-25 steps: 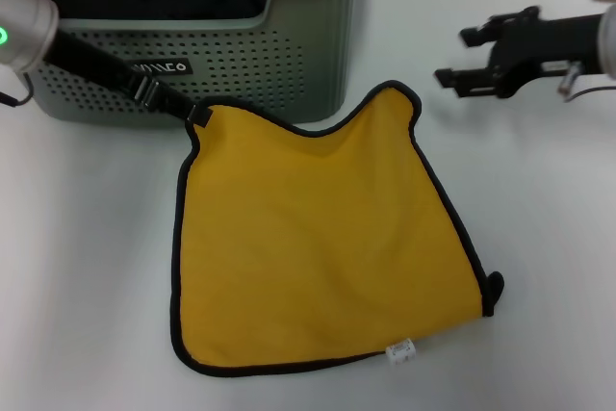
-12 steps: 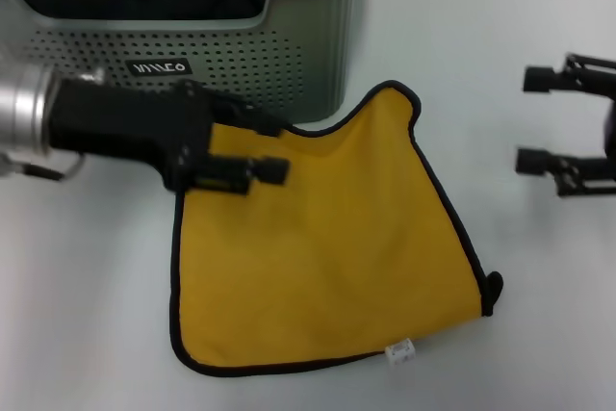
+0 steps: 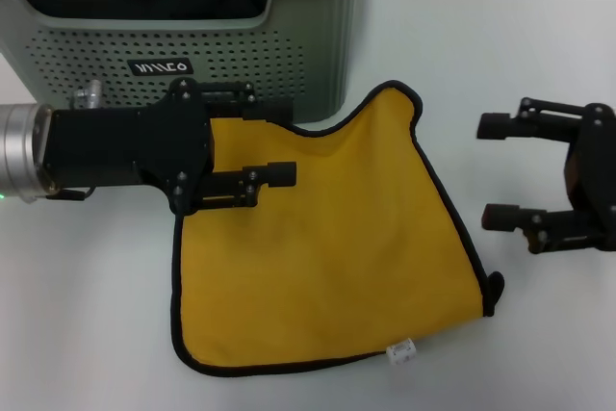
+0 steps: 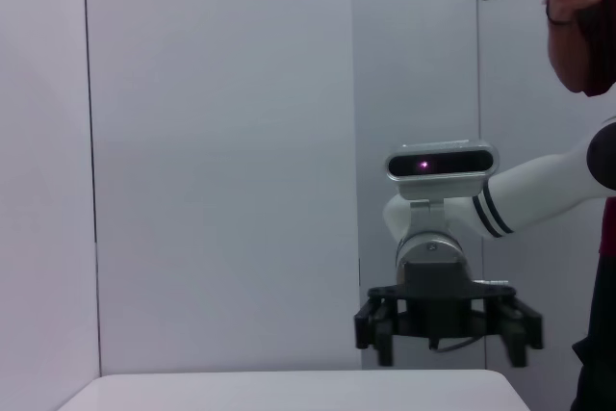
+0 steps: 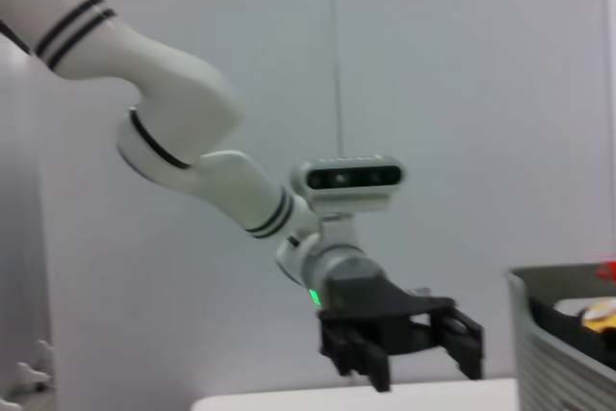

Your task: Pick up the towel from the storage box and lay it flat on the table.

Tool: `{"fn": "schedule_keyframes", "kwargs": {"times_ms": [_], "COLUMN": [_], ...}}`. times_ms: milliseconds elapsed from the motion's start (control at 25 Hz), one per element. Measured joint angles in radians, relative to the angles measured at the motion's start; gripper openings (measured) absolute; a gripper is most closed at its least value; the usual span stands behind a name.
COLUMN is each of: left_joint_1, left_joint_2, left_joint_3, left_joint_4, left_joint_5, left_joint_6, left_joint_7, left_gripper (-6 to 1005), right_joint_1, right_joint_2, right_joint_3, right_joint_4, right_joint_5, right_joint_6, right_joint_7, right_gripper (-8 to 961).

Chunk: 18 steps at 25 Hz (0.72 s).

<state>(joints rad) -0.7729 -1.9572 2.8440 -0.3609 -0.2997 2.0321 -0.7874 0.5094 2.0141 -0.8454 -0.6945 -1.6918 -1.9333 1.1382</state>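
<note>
Both grippers rose higher above the table, left gripper (image 3: 274, 141) jaws partly open and right gripper (image 3: 493, 172) jaws wide

Looks like a robot lab

Bare white walls (image 4: 221, 141), plain white table (image 3: 500, 45), person (image 4: 587, 7) standing behind the right gripper (image 4: 449, 327).

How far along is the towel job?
Nearly done. The towel is out of the box and lies spread on the table, though its far edge dips between two raised corners. Nothing is in hand: the left gripper is above the towel's near-box corner and the right gripper beside it, the left partly open, the right open. Left: perhaps smoothing that edge.
</note>
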Motion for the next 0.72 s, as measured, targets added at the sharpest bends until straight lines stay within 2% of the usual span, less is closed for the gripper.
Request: {"fn": "schedule_keyframes", "kwargs": {"times_ms": [400,600,720], "left_joint_1": [0.003,0.010,0.012], "left_joint_2": [0.004,0.042,0.057], "left_joint_3": [0.001,0.001,0.000], "left_joint_4": [0.010,0.073,0.082], "left_joint_5": [0.026,0.049,0.037], "left_joint_6": [0.003,0.004,0.004], "left_joint_7": [-0.010,-0.017,-0.015], "left_gripper": [650,672,685], "right_joint_1": [0.027,0.062,0.075], "right_joint_2": [0.001,0.003,0.003], "right_joint_3": [-0.038,-0.044,-0.050], "right_joint_4": [0.029,0.069,0.088], "right_joint_5": [-0.001,-0.003,-0.010], "right_joint_6": [0.030,0.068,0.087], "right_joint_7": [-0.020,-0.019,-0.020], "right_gripper": [807,827,843]}}
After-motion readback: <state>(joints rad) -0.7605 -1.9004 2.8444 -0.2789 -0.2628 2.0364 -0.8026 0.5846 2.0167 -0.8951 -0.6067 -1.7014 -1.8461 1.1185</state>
